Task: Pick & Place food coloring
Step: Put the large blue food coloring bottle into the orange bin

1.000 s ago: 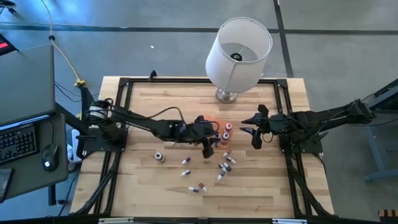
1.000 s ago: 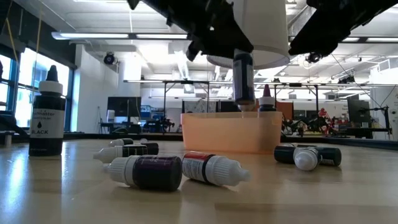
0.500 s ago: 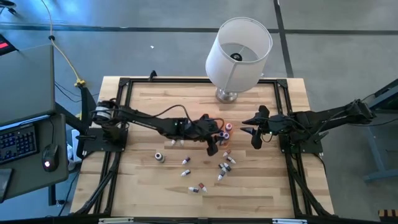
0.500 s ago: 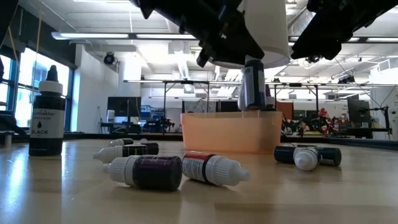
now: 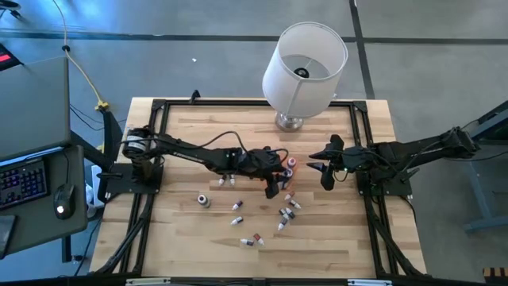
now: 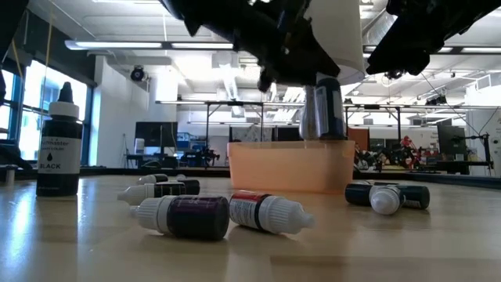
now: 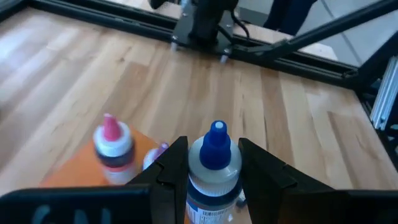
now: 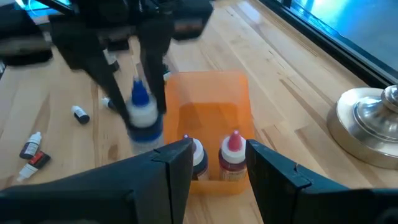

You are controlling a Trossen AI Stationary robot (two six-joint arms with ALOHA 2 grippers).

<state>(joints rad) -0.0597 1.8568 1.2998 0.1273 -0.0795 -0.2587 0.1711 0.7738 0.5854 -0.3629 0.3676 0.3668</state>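
1. From above, my left gripper sits in the middle of the picture, over the small orange box. It is closed on a blue-capped bottle. My right gripper waits just to the right of the box, with its fingers spread apart and holding nothing. More food coloring bottles lie on the wooden table in the lower middle. A white lamp stands at the top.

2. From table height, the held bottle hangs upright above the orange box in the middle. A tall black bottle stands at the left. Loose bottles lie on their sides in front.

3. In my left wrist picture, my fingers squeeze the blue-capped bottle at the bottom middle. A pink-tipped bottle stands in the box at lower left.

4. In my right wrist picture, the held bottle shows at center left, by the box. Two bottles stand inside the box.
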